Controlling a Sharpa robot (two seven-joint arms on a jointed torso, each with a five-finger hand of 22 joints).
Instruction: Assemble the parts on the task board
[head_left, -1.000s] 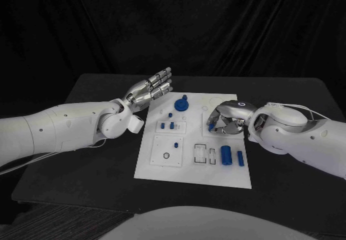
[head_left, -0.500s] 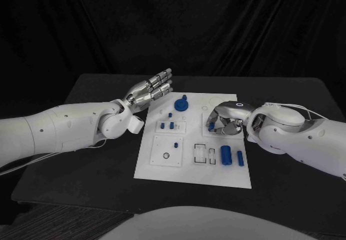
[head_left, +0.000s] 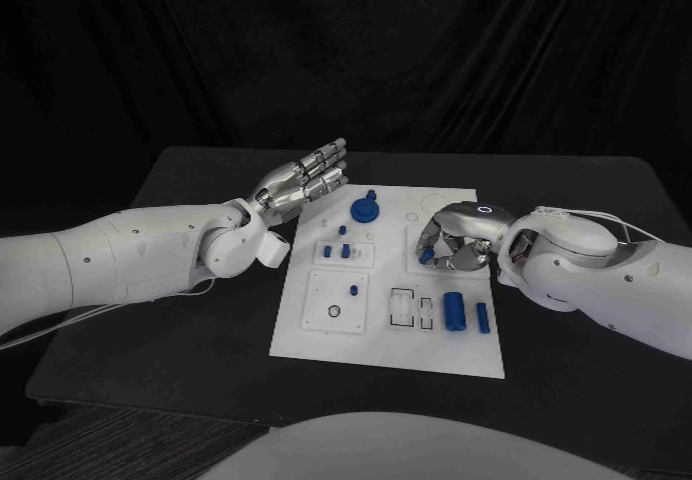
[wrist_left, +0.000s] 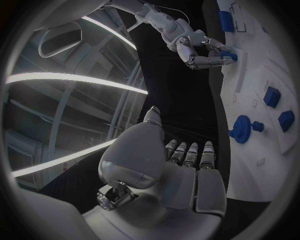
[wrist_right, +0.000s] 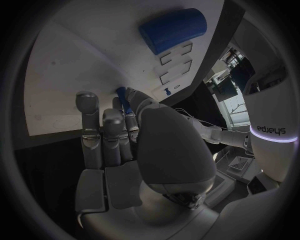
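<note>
on the black surface (head_left: 173, 330) the white rectangular task board (head_left: 332, 340) looks partly assembled: a blue round geared part (head_left: 364, 210) and small blue blocks stand in it, while a blue cylinder (head_left: 453, 310) lies loose beside empty slots. the right hand (head_left: 454, 243) pinches a small blue peg (head_left: 426, 257) over the board's right side; the left hand (head_left: 303, 178) hovers flat, fingers extended, holding nothing.

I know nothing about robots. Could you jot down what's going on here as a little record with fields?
Surface: black table
Work piece: white task board, lying flat in the middle
Parts: small blue pieces on the board, among them a round blue part at its far end
Left hand: raised beside the board, fingers straight, holding nothing
Right hand: low over the board, pinching a small blue part
</note>
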